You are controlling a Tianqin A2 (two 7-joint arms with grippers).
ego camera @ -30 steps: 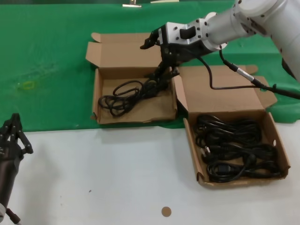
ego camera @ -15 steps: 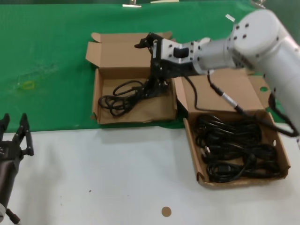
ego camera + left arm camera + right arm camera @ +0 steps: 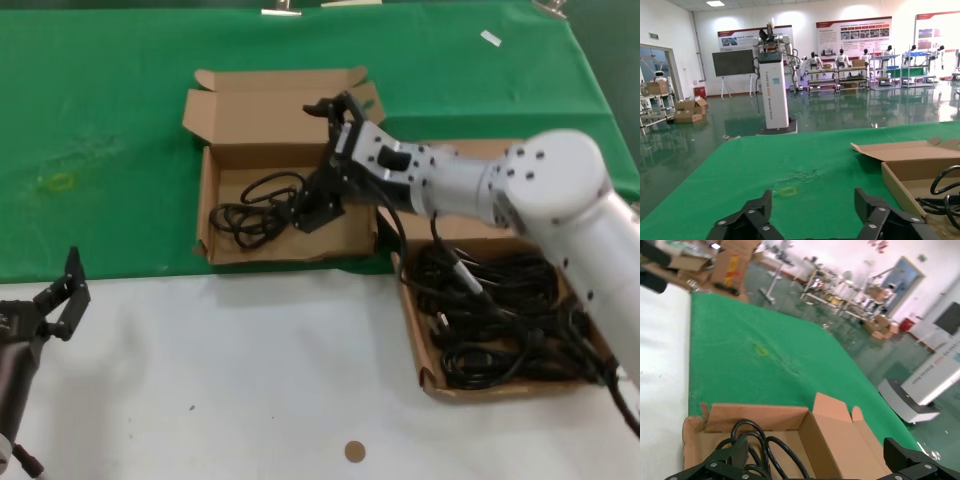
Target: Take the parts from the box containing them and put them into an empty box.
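Reaching over the box (image 3: pixel 225 245) at eleven o'clock, the right gripper (image 3: pixel 312 212), jaws spread and holding nothing, is risking snagging the just-dropped cable (image 3: pixel 252 212) while lifting; the left gripper (image 3: pixel 55 298) is idling open.

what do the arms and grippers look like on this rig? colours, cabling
Right arm: glossy silver-white rounded links and a silver wrist block with dark round holes. A black cable loops off it. The right gripper is black, with angular linkage fingers. The left gripper is also black with bolted finger links, on a dark cylindrical forearm.
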